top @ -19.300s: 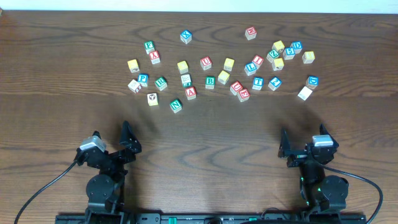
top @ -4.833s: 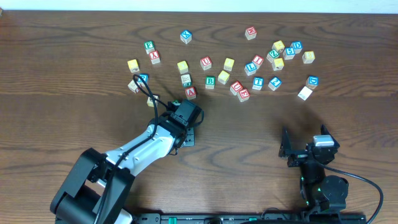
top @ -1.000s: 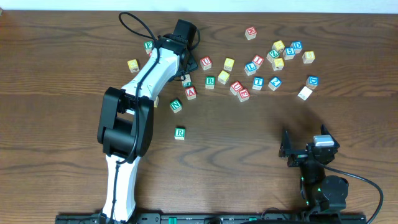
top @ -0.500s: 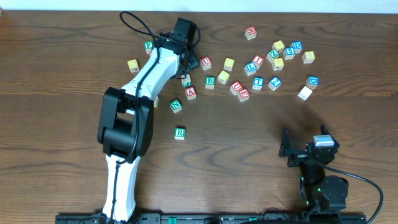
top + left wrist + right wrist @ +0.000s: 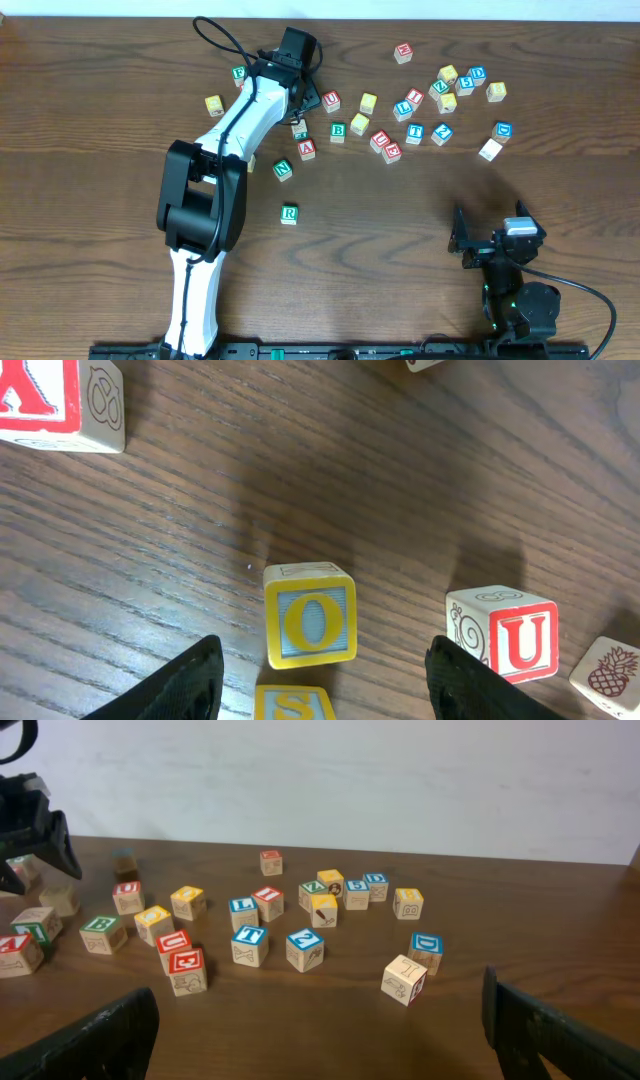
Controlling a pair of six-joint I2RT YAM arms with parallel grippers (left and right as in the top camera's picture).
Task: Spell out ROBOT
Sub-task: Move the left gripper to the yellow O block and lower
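Sitting upright on the counter (image 5: 400, 480), the yellow-framed O cube (image 5: 310, 628) shows its letter on a pale blue face and lies between the two fingers of the left hand (image 5: 323, 648). That hand is open, with a strip of bare wood on either side of the cube and no contact seen. Yellow S cube (image 5: 293, 703) sits just below the O in the wrist view, nearly touching it and mostly cut off by the frame edge. Red U cube (image 5: 510, 643) lies off to one side near one finger, with a pineapple-picture cube (image 5: 605, 678) beside it. A red-lettered cube (image 5: 45, 400) lies at the upper corner, well apart. From overhead the left arm (image 5: 235, 130) stretches far across the counter into the scatter and covers the O cube. Green R cube (image 5: 289, 213) stands alone on open wood, well nearer the robot's side than the rest. Green B cube (image 5: 338, 130) is in the main scatter, just right of the red A cube (image 5: 307, 149). Green N cube (image 5: 283, 170) lies between the A and the R. Blue T cube (image 5: 415, 133) lies farther right, next to another blue-topped cube (image 5: 441, 133). Right hand (image 5: 320, 1005) is parked near its base, away from all cubes, fingers spread wide with nothing between them. Its camera looks low across the scatter, T and B both in sight.
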